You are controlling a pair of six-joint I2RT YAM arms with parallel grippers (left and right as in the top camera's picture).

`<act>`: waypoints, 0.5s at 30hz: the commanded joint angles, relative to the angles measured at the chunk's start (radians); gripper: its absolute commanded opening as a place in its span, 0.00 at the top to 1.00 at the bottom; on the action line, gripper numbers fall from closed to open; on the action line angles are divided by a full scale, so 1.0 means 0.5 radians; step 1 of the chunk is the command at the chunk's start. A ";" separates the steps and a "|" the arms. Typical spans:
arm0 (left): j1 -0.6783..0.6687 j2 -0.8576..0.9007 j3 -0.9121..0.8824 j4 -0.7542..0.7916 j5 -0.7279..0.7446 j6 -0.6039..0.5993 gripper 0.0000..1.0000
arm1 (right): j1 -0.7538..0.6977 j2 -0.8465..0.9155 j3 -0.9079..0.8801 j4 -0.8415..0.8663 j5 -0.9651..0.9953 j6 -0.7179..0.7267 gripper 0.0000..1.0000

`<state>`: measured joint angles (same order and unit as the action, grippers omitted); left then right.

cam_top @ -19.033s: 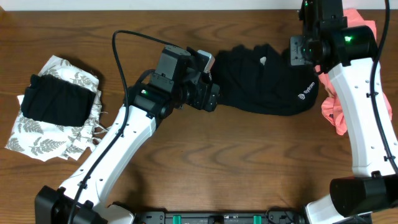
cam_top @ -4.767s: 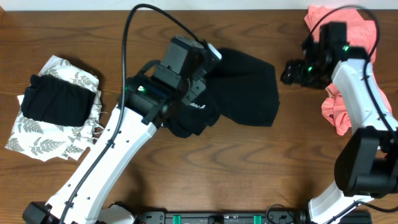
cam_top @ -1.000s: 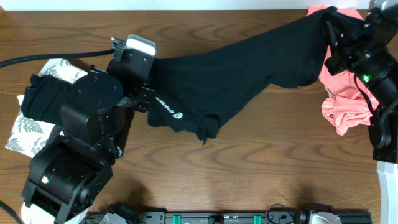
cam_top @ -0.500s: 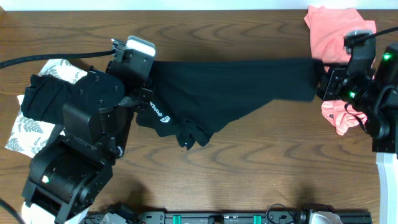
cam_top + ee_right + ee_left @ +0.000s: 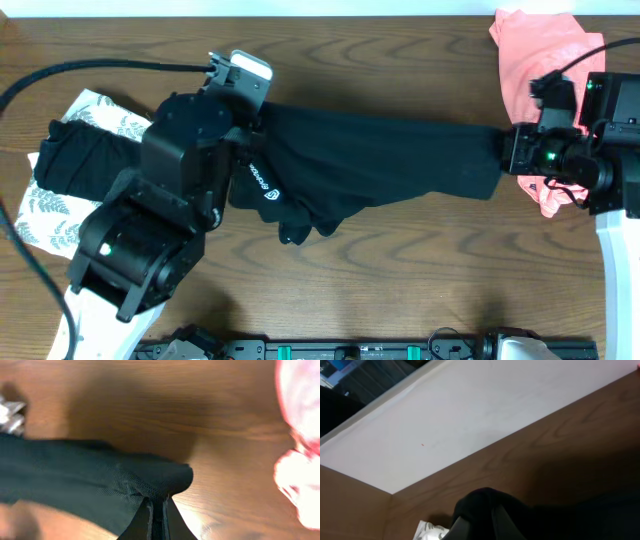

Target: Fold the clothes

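A black shirt (image 5: 380, 160) with a small white logo (image 5: 266, 191) hangs stretched across the table between both grippers, its lower folds sagging near the middle. My left gripper (image 5: 252, 135) is shut on the shirt's left end. In the left wrist view the dark fabric (image 5: 485, 502) bunches between the fingers (image 5: 461, 527) of that gripper (image 5: 480, 521). My right gripper (image 5: 506, 152) is shut on the shirt's right end. The right wrist view shows the black mesh cloth (image 5: 100, 475) pinched in the closed right gripper (image 5: 157, 509).
A salmon-pink garment (image 5: 545, 50) lies at the back right, just behind my right gripper, also pink at the edge (image 5: 300, 435). At the left a white leaf-print garment (image 5: 40, 220) carries a folded black one (image 5: 75, 160). A black cable (image 5: 100, 68) arcs over the left.
My right gripper has carried the shirt's right end from the back edge toward the table's middle. The left arm has shifted slightly right, and the shirt now spans straighter and lower.
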<state>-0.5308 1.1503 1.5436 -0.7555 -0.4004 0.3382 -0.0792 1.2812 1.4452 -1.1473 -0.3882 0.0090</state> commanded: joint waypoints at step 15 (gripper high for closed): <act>0.012 0.010 0.035 0.024 -0.062 0.015 0.90 | -0.009 0.027 0.027 0.085 -0.201 -0.153 0.99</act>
<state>-0.5308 1.1603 1.5436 -0.7521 -0.4038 0.3405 -0.0792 1.2869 1.4452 -1.1057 -0.5327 -0.1169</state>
